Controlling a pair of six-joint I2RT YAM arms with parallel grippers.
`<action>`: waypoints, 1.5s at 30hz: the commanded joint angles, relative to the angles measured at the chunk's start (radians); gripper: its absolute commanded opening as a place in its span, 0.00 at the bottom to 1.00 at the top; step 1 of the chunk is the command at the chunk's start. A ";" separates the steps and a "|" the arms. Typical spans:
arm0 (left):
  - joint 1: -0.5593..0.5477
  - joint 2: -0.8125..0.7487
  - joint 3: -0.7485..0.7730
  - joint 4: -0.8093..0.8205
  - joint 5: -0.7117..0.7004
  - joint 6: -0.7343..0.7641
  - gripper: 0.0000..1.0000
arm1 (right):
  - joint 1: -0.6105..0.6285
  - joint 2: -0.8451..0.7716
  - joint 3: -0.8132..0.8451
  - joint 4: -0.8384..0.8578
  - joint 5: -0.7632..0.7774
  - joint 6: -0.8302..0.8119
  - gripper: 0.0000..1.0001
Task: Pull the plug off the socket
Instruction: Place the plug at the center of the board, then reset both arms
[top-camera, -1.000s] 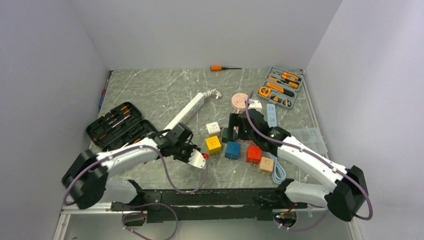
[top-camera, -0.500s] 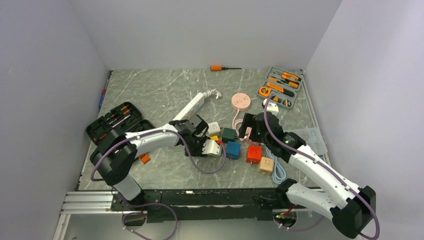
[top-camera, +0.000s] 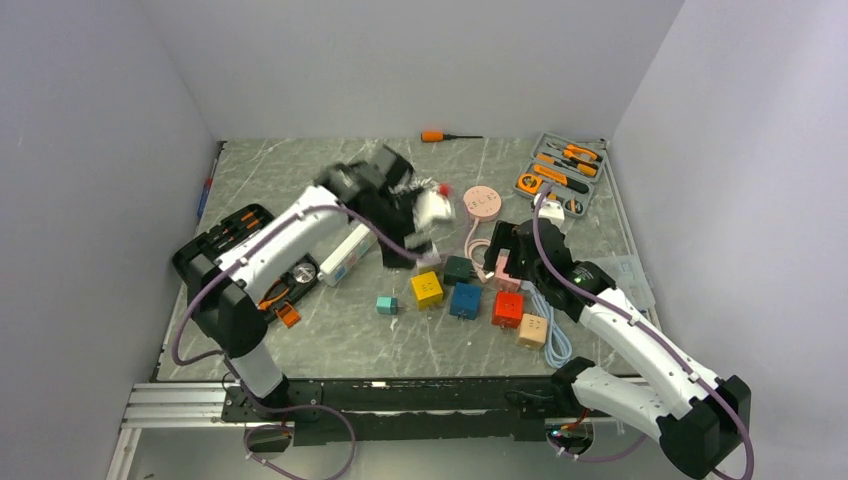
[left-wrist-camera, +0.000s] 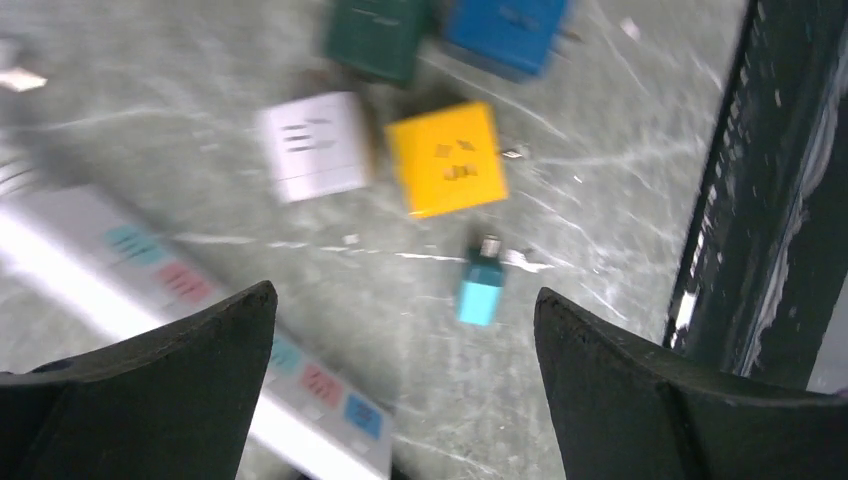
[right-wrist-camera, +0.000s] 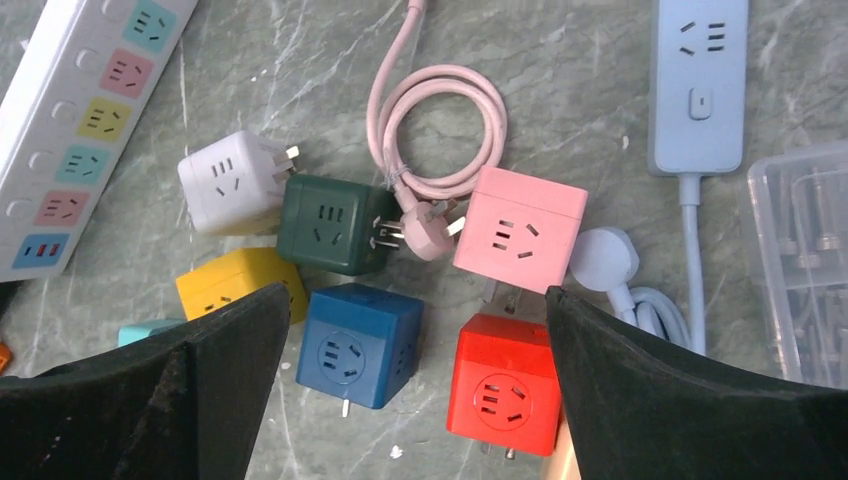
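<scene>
The left claw (left-wrist-camera: 405, 300) gapes wide, holding nothing — the teal plug (left-wrist-camera: 481, 290) lies on the table (left-wrist-camera: 610, 190) beneath its gap, near the yellow cube (left-wrist-camera: 446, 158) — apart from the strip (left-wrist-camera: 150, 270).

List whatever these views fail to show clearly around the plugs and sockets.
- Top view: left gripper smeared by motion; its jaws unreadable there.
- Left wrist view: white cube blurred, slots unclear.
- Right wrist view: teal plug mostly behind the near finger; clear box cut by the right edge.
</scene>
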 joint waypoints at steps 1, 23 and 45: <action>0.229 0.059 0.289 -0.236 0.129 -0.162 0.99 | -0.021 0.008 0.057 0.002 0.069 -0.046 1.00; 0.865 -0.316 -0.357 0.490 -0.307 -0.651 0.99 | -0.349 0.456 -0.020 0.495 0.586 -0.066 1.00; 0.836 -0.484 -1.168 1.638 -0.253 -0.541 0.99 | -0.390 0.557 -0.381 1.423 0.554 -0.486 1.00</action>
